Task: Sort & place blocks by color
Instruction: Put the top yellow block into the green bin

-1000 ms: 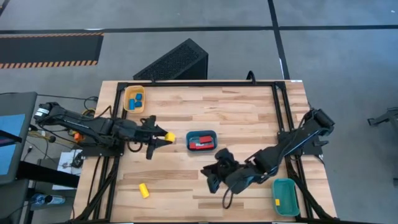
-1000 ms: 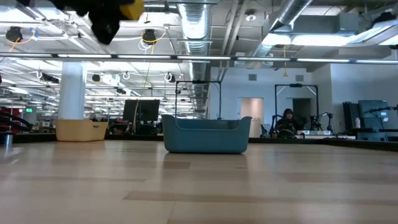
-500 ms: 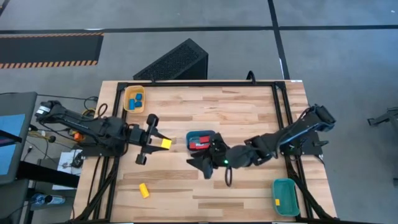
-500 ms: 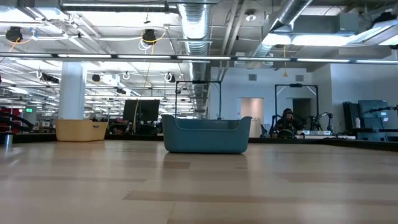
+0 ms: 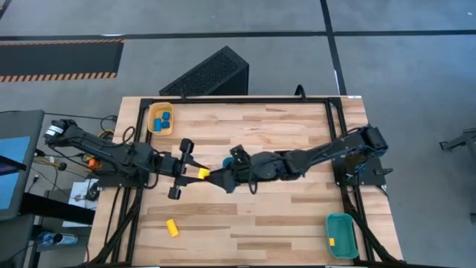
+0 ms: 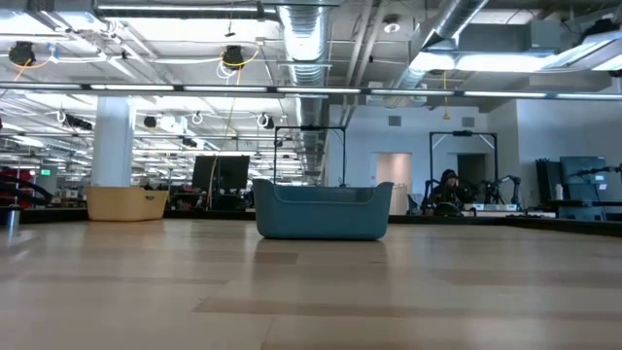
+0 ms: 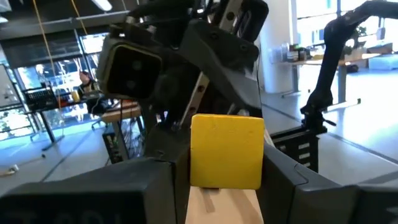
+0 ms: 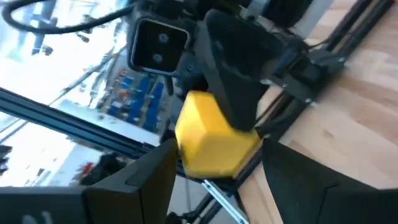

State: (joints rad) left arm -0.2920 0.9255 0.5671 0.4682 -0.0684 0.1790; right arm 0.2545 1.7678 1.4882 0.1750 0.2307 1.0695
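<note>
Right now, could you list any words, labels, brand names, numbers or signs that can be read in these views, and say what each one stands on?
None can be read.
The yellow block, held by the left gripper, is plain on its visible faces.
The teal tray shows no marking.
Signs in the room beyond the table are too small or blurred to read.

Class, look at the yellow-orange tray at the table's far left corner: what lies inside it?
Inside the yellow-orange tray lie blue blocks; two or three show, and anything beneath them is hidden.

No legible text, label or sign anywhere.
</note>
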